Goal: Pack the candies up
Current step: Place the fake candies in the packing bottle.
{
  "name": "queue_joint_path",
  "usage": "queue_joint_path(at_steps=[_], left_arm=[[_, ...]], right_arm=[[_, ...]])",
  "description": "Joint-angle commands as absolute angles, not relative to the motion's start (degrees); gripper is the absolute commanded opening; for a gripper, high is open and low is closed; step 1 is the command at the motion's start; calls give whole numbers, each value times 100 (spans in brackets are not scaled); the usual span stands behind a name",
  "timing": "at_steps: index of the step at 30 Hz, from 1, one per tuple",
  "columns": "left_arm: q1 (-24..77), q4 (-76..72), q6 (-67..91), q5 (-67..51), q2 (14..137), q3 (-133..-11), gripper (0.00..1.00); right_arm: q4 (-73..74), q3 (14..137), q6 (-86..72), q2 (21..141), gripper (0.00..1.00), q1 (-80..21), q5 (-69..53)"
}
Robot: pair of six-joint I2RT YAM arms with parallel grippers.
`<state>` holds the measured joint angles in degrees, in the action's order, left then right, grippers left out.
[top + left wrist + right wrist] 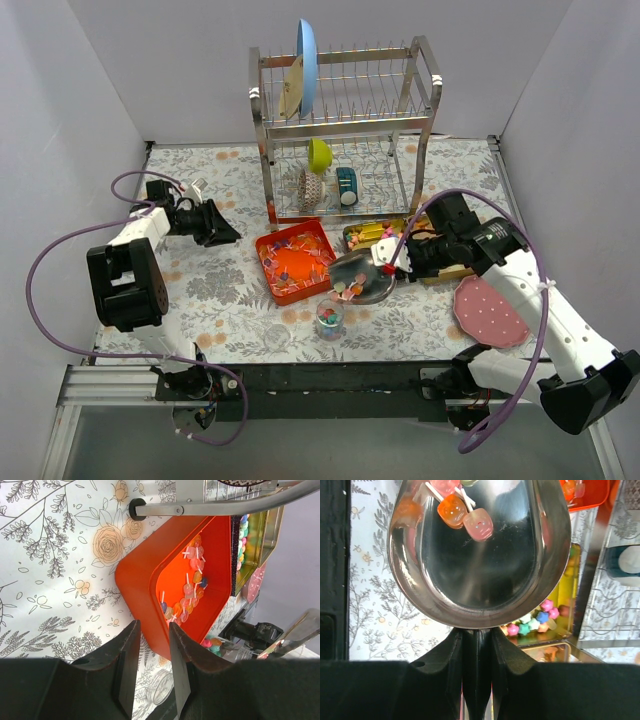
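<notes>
The candies are small bright lumps on short sticks. Many lie in an orange tray point(295, 262), where the candies point(192, 587) sit around its sides. My right gripper point(392, 262) is shut on the handle of a metal scoop point(360, 278), which holds a few candies point(479, 525) at its far end. The scoop point(480, 565) hangs just behind a small clear glass point(330, 318) with candies in it. My left gripper point(222, 232) is open and empty, left of the tray. Its fingertips point(135, 630) point at the tray's near wall point(137, 580).
A gold tin point(375, 233) of star-shaped sweets point(535, 622) lies behind the scoop. A steel dish rack point(345, 130) with plates, a green bowl and cups stands at the back. A pink dotted plate point(490, 308) lies at the front right, under my right arm.
</notes>
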<state>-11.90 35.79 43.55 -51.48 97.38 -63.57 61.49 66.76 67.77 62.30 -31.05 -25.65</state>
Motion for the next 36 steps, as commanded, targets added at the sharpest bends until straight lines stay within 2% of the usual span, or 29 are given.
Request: queue_joint_path(at_steps=[1, 19, 28, 31, 36], left_arm=[[-1239, 3410, 4421, -5309, 9518, -6337, 29], [-1231, 3287, 4553, -5458, 9589, -6328, 29], [-1239, 3243, 4702, -5414, 9589, -6434, 32], [-1231, 3305, 4737, -5212, 9528, -6504, 33], [-1239, 3392, 4975, -4597, 9352, -6548, 36]], right_arm=[[6468, 7198, 7268, 6319, 1, -3199, -2417], [6759, 7602, 7154, 6600, 1, -4069, -1504], [6725, 7682, 6963, 6417, 1, -4157, -897], [6592, 7542, 6384, 6083, 1, -3851, -817], [6425, 6709, 5539, 5206, 1, -2498, -774]])
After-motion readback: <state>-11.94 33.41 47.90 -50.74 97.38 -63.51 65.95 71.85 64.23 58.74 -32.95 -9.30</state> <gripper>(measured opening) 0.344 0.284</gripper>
